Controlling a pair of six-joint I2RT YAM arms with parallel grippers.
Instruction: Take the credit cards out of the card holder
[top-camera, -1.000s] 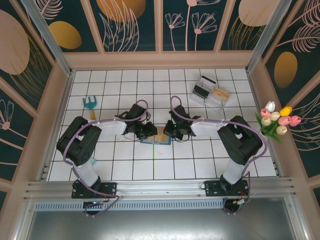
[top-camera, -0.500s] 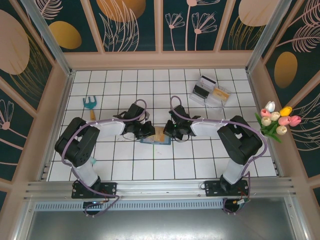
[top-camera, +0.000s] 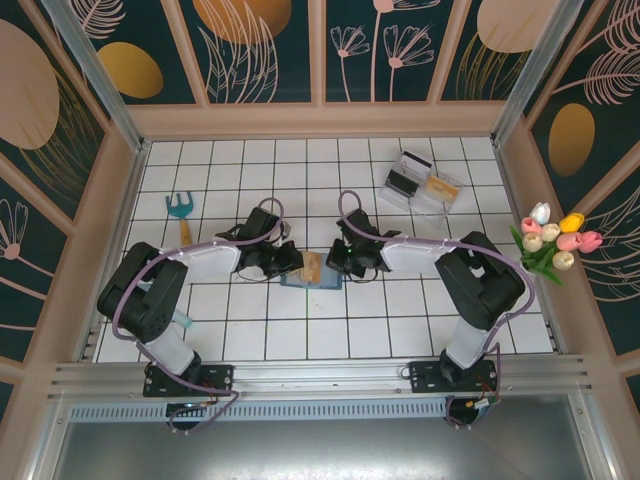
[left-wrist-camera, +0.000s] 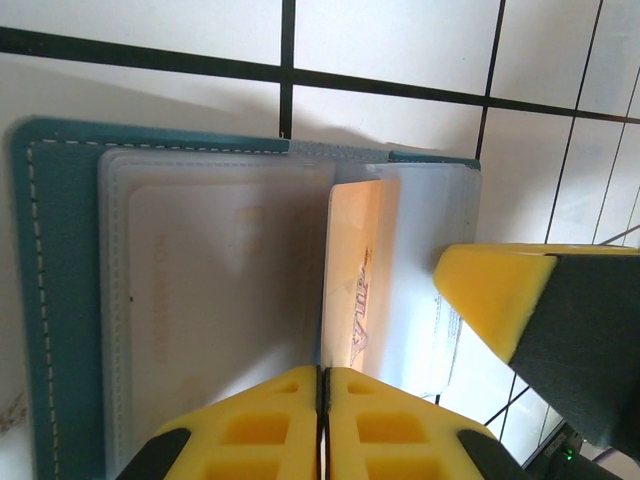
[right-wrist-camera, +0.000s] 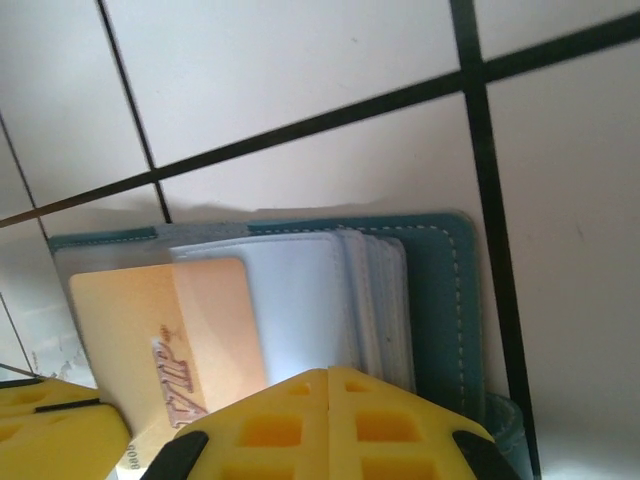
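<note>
Top view: we found the card holder (top-camera: 308, 284) lying open on the tiled bench (top-camera: 400, 320), with the left gripper (top-camera: 292, 262) at its left end and the right gripper (top-camera: 335, 262) at its right end.

Left wrist: the jaws were clenched on the edge of the yellow-orange card (left-wrist-camera: 355, 260), which tilted up from the holder's clear sleeves.

Right wrist: the jaws were clenched over the holder's sleeves.

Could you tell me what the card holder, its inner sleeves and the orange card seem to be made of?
Card holder: soft leather-like teal material, matte, stitched along the edge.
Inner sleeves: frosted translucent plastic; print shows through.
Orange card: probably rigid plastic, smooth, flat with rounded corner.
</note>
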